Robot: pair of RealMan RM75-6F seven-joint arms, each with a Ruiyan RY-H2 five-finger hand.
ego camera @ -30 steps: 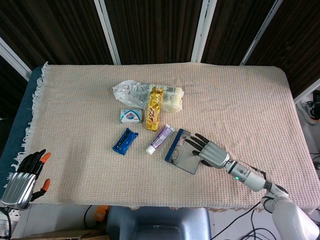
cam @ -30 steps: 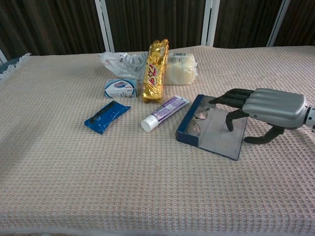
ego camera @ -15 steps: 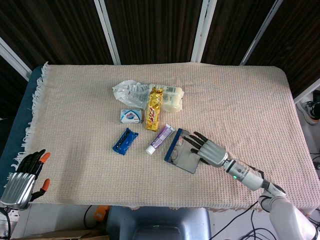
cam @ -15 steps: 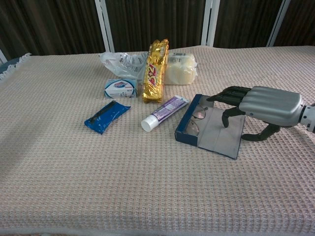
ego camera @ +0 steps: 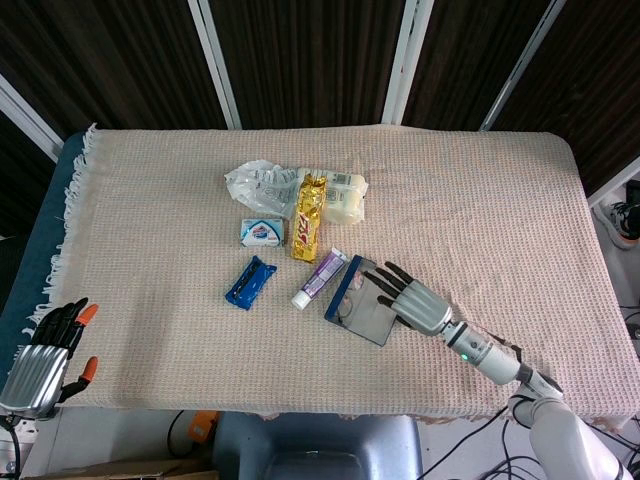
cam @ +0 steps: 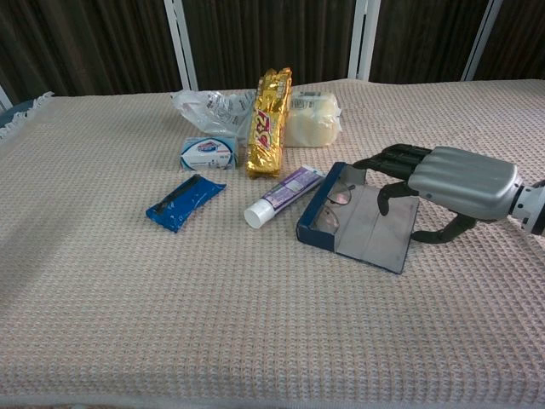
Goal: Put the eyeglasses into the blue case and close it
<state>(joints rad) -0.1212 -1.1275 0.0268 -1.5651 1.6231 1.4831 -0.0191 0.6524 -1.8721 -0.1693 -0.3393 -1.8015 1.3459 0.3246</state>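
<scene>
Hiding case [cam: 362,228] edge — right hand [cam: 451,183], eyeglasses [cam: 334,207] faint

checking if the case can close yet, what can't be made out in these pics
- Right hand fingertips: both views, whether they press the case flap or hover; the hand hides contact.
- Eyeglasses: both views, too small to tell if fully seated.
- Left hand: head view only, off the table; empty.
</scene>
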